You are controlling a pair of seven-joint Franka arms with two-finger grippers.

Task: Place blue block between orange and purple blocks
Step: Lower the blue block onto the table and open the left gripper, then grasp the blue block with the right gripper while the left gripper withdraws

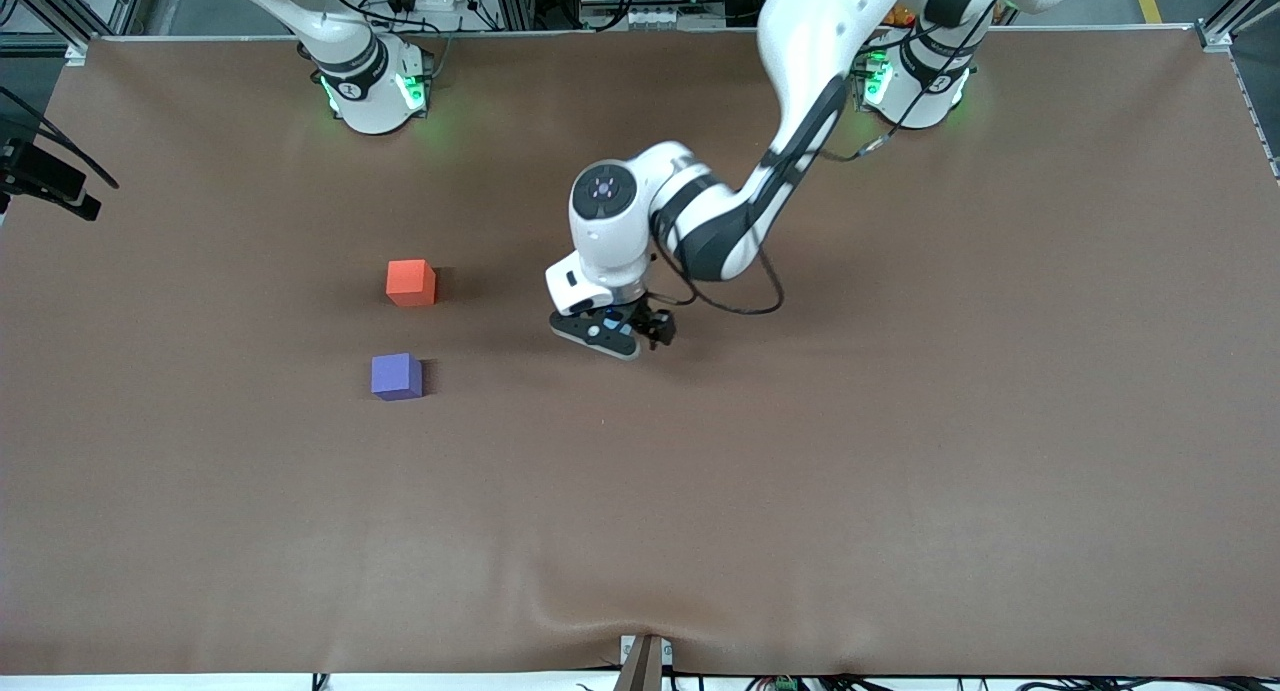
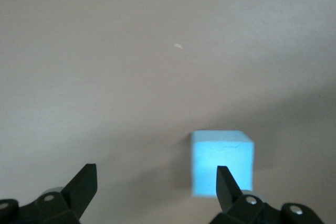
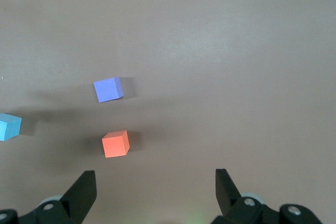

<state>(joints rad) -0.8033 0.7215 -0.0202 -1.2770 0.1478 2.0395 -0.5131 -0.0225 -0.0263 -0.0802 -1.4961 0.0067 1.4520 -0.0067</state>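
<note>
Though hidden frontally, blue block (image 2: pixel 222 163) wrist-visible.

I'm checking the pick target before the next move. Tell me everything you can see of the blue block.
The blue block is a small light sky-blue cube, matte and foam-like, with clean edges. It sits flat on the brown table, apart from the other cubes. The left gripper hangs over it, jaws open, one finger in front of its face; nothing visibly grips it.
</note>
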